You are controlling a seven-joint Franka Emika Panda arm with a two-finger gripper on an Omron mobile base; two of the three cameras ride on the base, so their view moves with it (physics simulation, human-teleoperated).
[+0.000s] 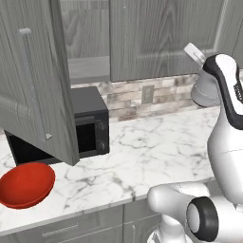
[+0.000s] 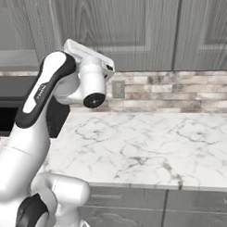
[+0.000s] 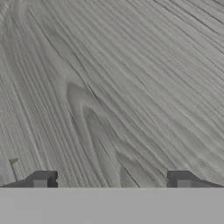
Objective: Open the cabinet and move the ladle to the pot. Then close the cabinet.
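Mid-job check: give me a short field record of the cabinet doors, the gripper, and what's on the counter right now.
cabinet left door: swung open toward the camera, bar handle visible
cabinet right door: shut
gripper: open, nothing between the fingers, facing grey wood-grain panel up close
microwave: black, on the counter under the open door
red bowl: at the counter's front left edge
counter: white marble
ladle: not visible
pot: not visible

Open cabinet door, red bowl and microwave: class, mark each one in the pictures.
open cabinet door (image 1: 40, 90): left base view, on its panel face.
red bowl (image 1: 23, 186): left base view, inside its hollow.
microwave (image 1: 88, 102): left base view, on its dark top.
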